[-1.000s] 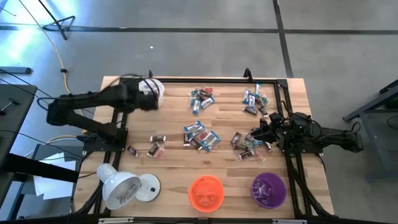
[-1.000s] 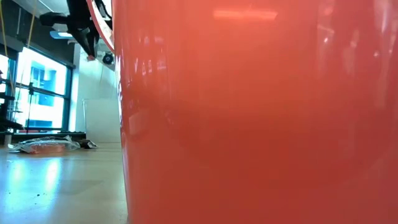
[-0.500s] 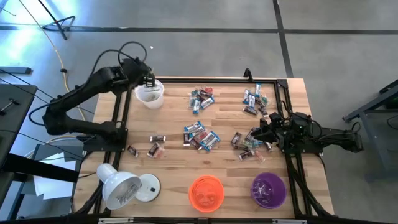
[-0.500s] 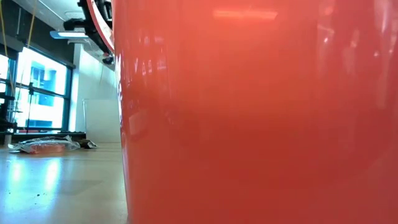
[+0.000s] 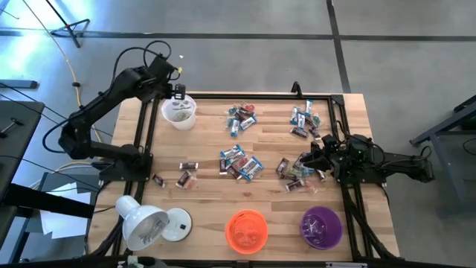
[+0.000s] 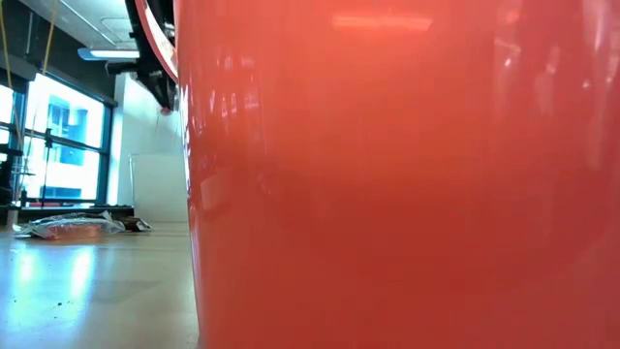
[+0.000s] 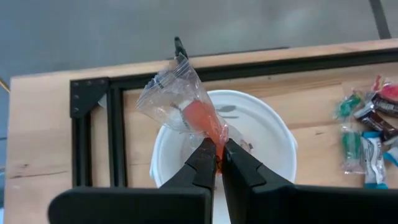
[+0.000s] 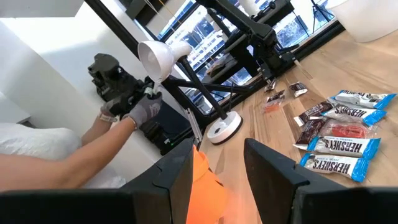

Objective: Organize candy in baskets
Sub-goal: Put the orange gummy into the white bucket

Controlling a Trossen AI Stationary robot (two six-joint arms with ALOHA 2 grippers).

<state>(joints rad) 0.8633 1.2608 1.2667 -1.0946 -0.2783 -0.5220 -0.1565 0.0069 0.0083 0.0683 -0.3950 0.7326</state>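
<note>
My left gripper [image 5: 177, 91] [image 7: 217, 152] is shut on a candy [image 7: 186, 102] in a clear wrapper with an orange-red middle. It hovers over the far rim of the white basket [image 5: 179, 112] [image 7: 261, 124], which stands at the table's far left. The orange basket [image 5: 246, 231] and the purple basket [image 5: 321, 227] stand at the near edge. Loose candy lies in heaps on the table [image 5: 239, 162] [image 5: 240, 117] [image 5: 305, 119] [image 5: 296, 173]. My right gripper [image 5: 316, 160] [image 8: 217, 155] waits open at the table's right side, close to a candy heap. My left gripper pinches the candy's wrapper at its orange end [image 7: 216, 140] between its two fingertips. The fingers slant down from above. The rest of the wrapper [image 7: 168, 90] sticks out past the fingertips, lifted clear above the white basket.
A white lamp [image 5: 145, 223] lies at the near left corner. A few candy bars [image 5: 186, 175] lie on the left half of the table. The orange basket [image 6: 387, 174] fills the low view. A person's gloved hand [image 8: 146, 109] shows beyond the table in the right wrist view.
My left arm has swung toward the table's far edge and its wrist has turned. The gripper, which covered the white basket a second ago, is now at the basket's far rim, and the basket shows whole. It has stayed shut on the candy.
</note>
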